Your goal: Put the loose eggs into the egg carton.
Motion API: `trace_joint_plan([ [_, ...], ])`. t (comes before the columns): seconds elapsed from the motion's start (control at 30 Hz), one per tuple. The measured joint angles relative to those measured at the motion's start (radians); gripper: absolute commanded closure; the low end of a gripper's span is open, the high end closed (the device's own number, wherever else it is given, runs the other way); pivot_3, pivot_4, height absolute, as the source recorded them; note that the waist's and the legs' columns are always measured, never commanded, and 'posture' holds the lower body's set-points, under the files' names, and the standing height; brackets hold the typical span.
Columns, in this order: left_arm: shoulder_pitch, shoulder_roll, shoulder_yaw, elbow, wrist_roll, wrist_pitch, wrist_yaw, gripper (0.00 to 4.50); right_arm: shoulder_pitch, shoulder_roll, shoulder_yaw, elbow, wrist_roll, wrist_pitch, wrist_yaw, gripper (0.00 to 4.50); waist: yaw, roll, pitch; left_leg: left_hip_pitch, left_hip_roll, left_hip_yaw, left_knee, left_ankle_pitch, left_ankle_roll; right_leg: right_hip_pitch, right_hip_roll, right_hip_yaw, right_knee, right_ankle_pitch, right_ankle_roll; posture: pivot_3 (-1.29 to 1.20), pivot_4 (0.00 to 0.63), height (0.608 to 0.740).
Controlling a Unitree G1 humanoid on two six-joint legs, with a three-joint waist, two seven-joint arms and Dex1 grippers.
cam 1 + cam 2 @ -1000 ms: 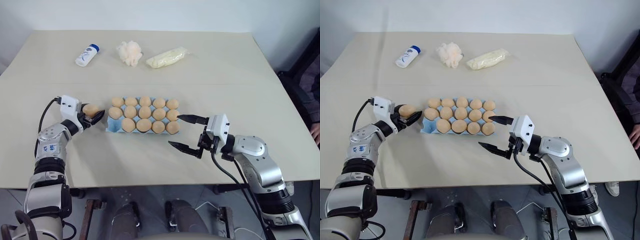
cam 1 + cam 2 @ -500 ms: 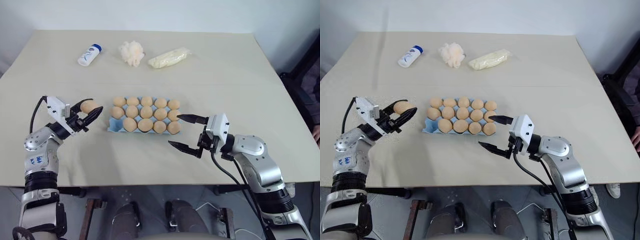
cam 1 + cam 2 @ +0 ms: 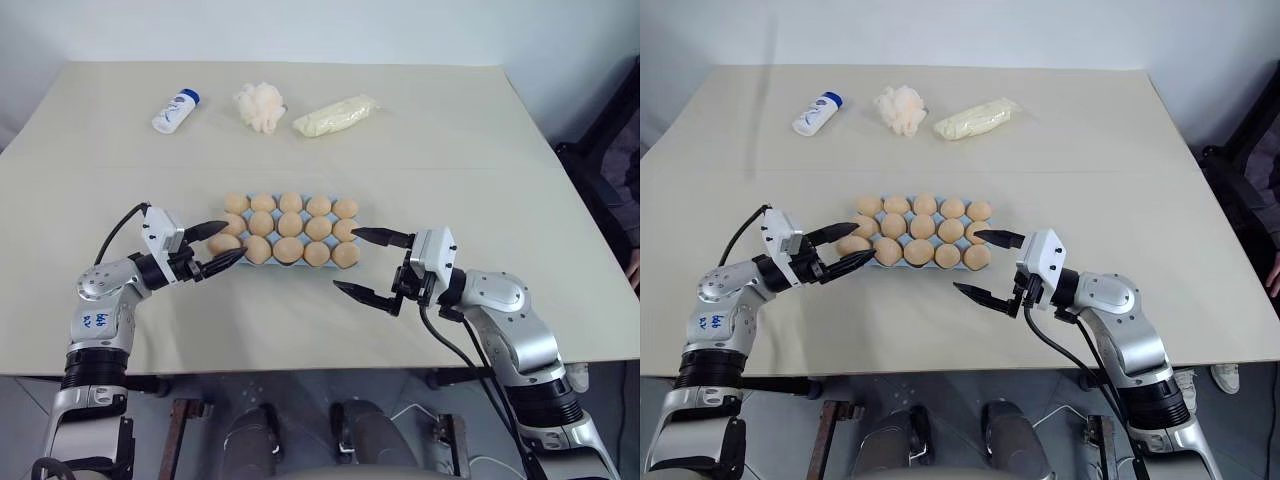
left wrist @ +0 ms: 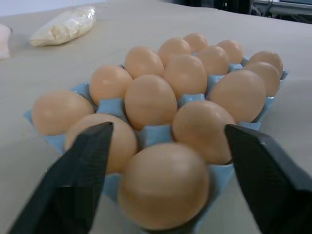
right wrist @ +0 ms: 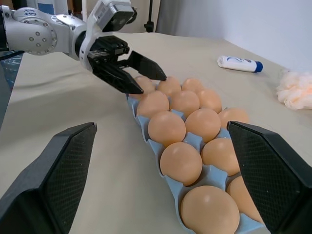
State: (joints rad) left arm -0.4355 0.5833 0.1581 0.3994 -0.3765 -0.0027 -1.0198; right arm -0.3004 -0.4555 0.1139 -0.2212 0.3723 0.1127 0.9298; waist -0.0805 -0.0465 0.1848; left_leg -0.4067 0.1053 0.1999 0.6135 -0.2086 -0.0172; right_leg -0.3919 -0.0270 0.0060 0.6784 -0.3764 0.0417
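The light-blue egg carton (image 4: pixel 156 134) lies mid-table, and every egg I see sits in one of its cups; loose eggs are out of view. My left gripper (image 3: pixel 234 240) is open at the carton's near-left corner. Its black fingers (image 4: pixel 83 165) stand on either side of the corner egg (image 4: pixel 163 185), apart from it, and that egg rests in its cup. Level with the carton's right end, my right gripper (image 3: pixel 344 259) is open and holds nothing. In the right wrist view, the right gripper's fingers (image 5: pixel 53 170) frame the carton (image 5: pixel 146 131) lengthwise.
Along the table's far side lie a white bottle with a blue cap (image 3: pixel 175 110), a fluffy cream puff ball (image 3: pixel 259 106) and a pale yellow wrapped packet (image 3: pixel 335 114). Bare tabletop surrounds the carton. A dark object (image 3: pixel 610 150) stands past the table's right edge.
My left gripper carried an egg rightward to the carton's near-left corner cup, then opened; the egg now sits in the cup. The right arm has not moved.
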Motion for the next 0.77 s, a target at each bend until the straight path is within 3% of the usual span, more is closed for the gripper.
trace_joint_plan([
  [0.13, 0.014, 0.037, 0.002, 0.002, 0.016, -0.026, 0.000, 0.06, 0.021, -0.003, 0.000, -0.008, 0.001, 0.000, -0.001, 0.00, -0.004, 0.000, 0.000, 0.000, 0.000, 0.000, 0.000, 0.000, 0.000, 0.000, 0.000, 0.000, 0.000, 0.000, 0.000, 0.00, 0.150, 0.740],
  [0.37, 0.196, 0.248, 0.097, -0.103, 0.002, -0.006, -0.103, 0.06, 0.075, -0.088, -0.052, -0.011, 0.007, 0.000, 0.024, 0.00, -0.004, 0.001, 0.000, 0.000, 0.001, 0.000, -0.003, -0.001, -0.002, -0.001, 0.000, -0.001, -0.002, -0.001, -0.002, 0.00, 0.150, 0.740],
  [0.77, 0.388, 0.235, 0.159, -0.243, -0.015, 0.020, -0.048, 0.06, 0.000, -0.091, -0.075, 0.102, 0.009, -0.047, 0.082, 0.00, -0.004, 0.001, 0.000, 0.000, 0.001, -0.001, -0.003, -0.007, -0.002, 0.000, -0.002, -0.001, -0.002, -0.002, -0.003, 0.00, 0.150, 0.740],
])
